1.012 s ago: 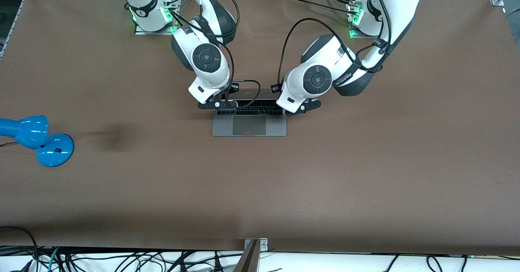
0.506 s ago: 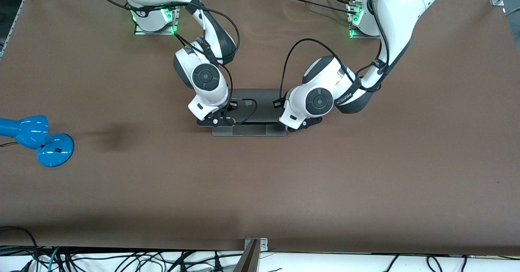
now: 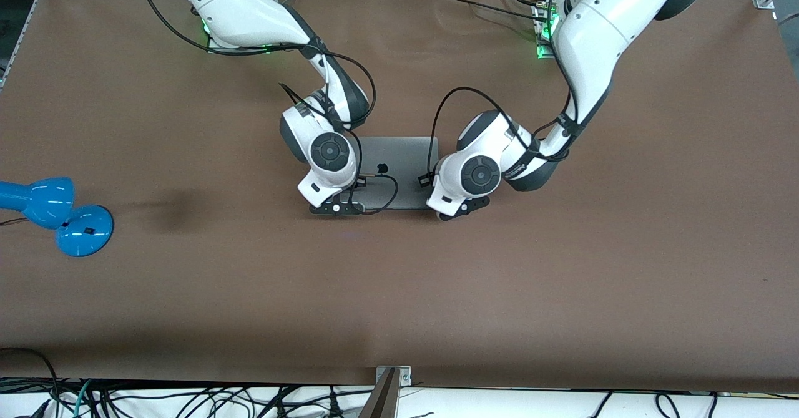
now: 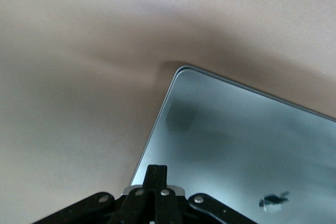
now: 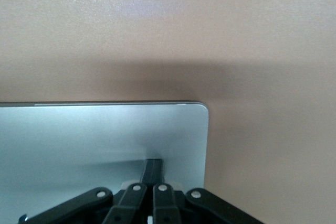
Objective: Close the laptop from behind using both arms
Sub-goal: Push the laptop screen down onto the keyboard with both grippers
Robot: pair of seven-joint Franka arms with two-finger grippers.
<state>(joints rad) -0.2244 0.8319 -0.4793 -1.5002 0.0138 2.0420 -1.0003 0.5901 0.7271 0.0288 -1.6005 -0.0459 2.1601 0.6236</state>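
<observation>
- The slim space-grey metal laptop [image 3: 394,171] lies in the middle of the brown table [image 3: 562,281], its lid flat down with the black apple logo [image 3: 382,169] facing up; no keyboard shows, so I judge it closed or all but closed.
- The left gripper [image 3: 462,208], on the white jointed arm from the base at the left arm's end of the table, sits at the lid corner nearer to the front camera at that end. Its fingers [image 4: 156,174] are clenched together and grasp nothing, the tips resting on the lid.
- The right gripper [image 3: 337,208] sits at the matching corner toward the right arm's end, its fingers [image 5: 152,169] likewise pressed together and empty on the lid.
- The laptop's long axis runs from one gripper to the other, and each arm is equally near its own corner, so any last press goes straight down at both ends.
- A glossy blue desk lamp [image 3: 56,213] stands well apart, near the table edge at the right arm's end.
</observation>
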